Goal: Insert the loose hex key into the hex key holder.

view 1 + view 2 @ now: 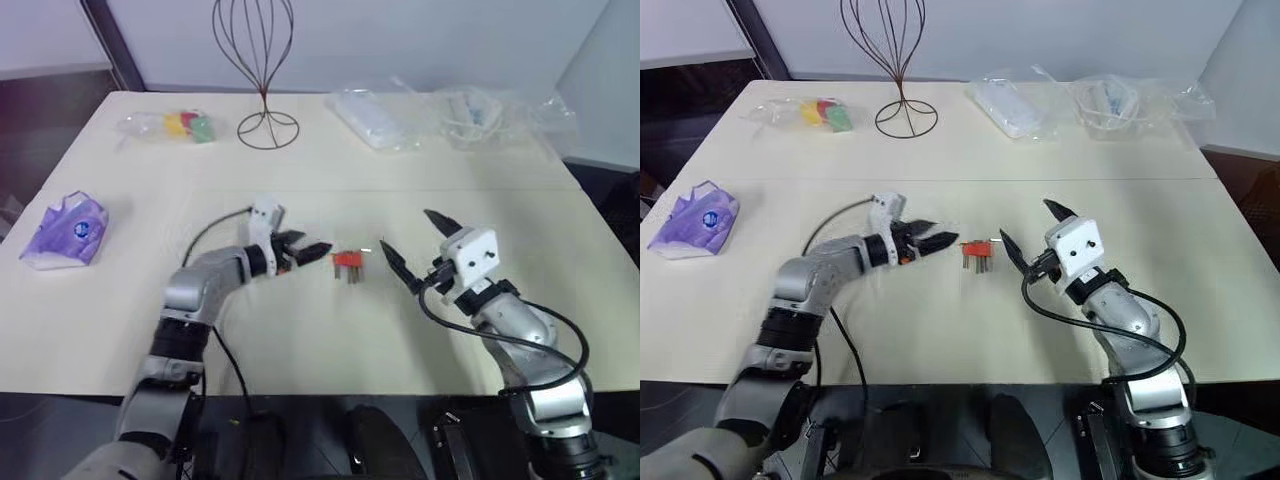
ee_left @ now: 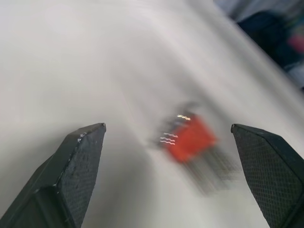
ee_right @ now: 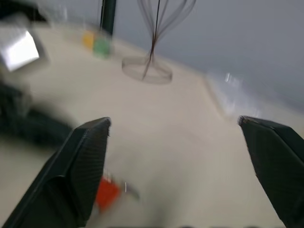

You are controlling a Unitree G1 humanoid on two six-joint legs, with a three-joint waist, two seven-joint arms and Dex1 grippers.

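Lying on the pale bench [image 1: 300, 340], the small orange-red plastic holder [image 1: 347, 261] sits between both empty, wide-apart hands, left hand [image 1: 305, 252] and right hand [image 1: 412, 243], so approach gently.

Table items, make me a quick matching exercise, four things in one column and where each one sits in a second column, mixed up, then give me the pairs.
Things:
1. hex key holder
2. purple packet
3. wire stand
4. clear plastic bags

Places:
A. far edge, robot's right
B. near the table's left edge
C. between the two grippers
D. far side, left of centre

Pairs: 1-C, 2-B, 3-D, 4-A
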